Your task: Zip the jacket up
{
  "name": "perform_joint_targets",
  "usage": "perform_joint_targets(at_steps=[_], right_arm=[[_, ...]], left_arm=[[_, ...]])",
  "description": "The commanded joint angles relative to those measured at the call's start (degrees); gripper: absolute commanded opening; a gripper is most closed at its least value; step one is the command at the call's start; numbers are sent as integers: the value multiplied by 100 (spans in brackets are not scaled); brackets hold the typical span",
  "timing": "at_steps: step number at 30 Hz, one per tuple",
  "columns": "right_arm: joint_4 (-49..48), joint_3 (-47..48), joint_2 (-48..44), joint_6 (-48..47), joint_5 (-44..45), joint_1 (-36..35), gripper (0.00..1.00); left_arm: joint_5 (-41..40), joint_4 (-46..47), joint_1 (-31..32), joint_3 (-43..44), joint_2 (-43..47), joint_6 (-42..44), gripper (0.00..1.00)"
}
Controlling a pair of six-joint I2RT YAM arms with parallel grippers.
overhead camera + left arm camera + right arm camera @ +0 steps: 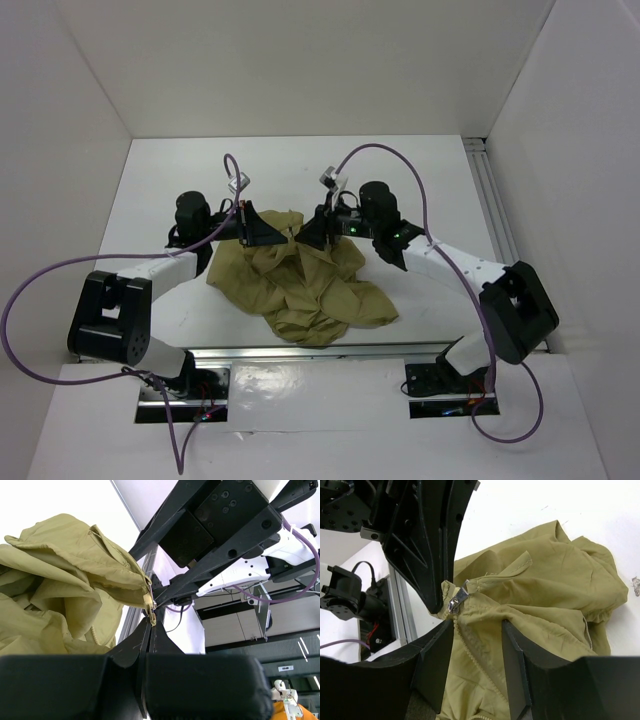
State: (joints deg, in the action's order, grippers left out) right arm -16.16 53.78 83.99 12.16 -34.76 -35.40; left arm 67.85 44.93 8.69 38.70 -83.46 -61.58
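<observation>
Olive-tan cloth lies bunched in the middle of the tabletop [160,190]: the jacket [300,290], a crumpled heap sagging toward 6 o'clock, with its 12 o'clock edge lifted between the two arms. The left claw [148,626] is pressed shut, pinching the jacket's edge right at the zip slider [455,603], a small metal piece just off its tips; the right claw [477,624] reaches in from 3 o'clock with its fingers [437,665] apart; a row of zip teeth [479,652] and cloth runs between them toward 6 o'clock in its own view; whether the pads press that cloth I cannot tell.

By my reading the work is at an early stage: one end of the zip is in hand, yet nowhere does the front lie flat and closed, so the slider's whole run looks to be left.

Whether the teeth below the slider are two meshed halves or one loose half is hard to make out; the zip's far end is buried in folds; collar, sleeves and hem cannot be told apart; the overhead view hides the slider behind the claws.
</observation>
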Motion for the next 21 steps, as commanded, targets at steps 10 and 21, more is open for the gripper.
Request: perform_joint_targets(at_steps=[10,21], right_arm=[[-713,247,13,287,5,-46,39],[-713,405,118,234,-170,-152,26]], left_arm=[[167,183,-34,147,-21,155,0],[219,297,-34,147,-74,103,0]])
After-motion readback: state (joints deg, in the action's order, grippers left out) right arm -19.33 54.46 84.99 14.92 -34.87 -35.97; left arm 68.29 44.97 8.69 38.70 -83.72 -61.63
